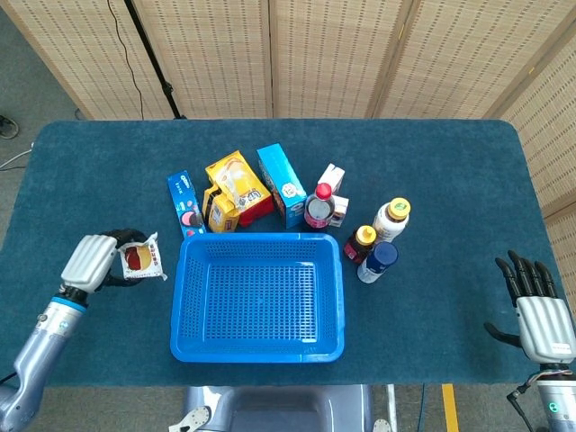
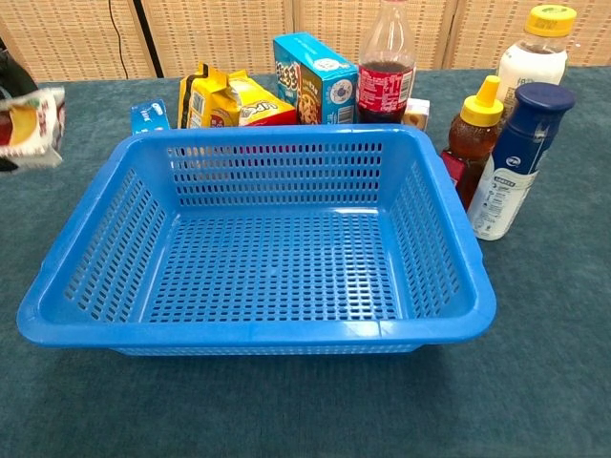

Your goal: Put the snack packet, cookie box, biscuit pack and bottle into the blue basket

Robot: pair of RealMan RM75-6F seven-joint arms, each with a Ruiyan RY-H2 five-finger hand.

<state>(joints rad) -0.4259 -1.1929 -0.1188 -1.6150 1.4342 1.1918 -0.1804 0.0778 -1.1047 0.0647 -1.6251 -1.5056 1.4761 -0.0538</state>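
My left hand (image 1: 93,262) grips the small white and red snack packet (image 1: 141,259), lifted off the table just left of the blue basket (image 1: 258,346). In the chest view the snack packet (image 2: 32,124) hangs at the far left above the basket rim (image 2: 258,331). Behind the basket stand the blue cookie box (image 1: 282,184), the slim blue biscuit pack (image 1: 184,203) and the red-capped dark bottle (image 1: 319,206). My right hand (image 1: 543,314) is held open above the table's near right corner, away from everything.
A yellow snack bag (image 1: 234,190) and a small carton (image 1: 332,183) sit behind the basket. A honey bottle (image 1: 359,243), a white yellow-capped bottle (image 1: 391,220) and a blue-capped bottle (image 1: 376,262) cluster at its right side.
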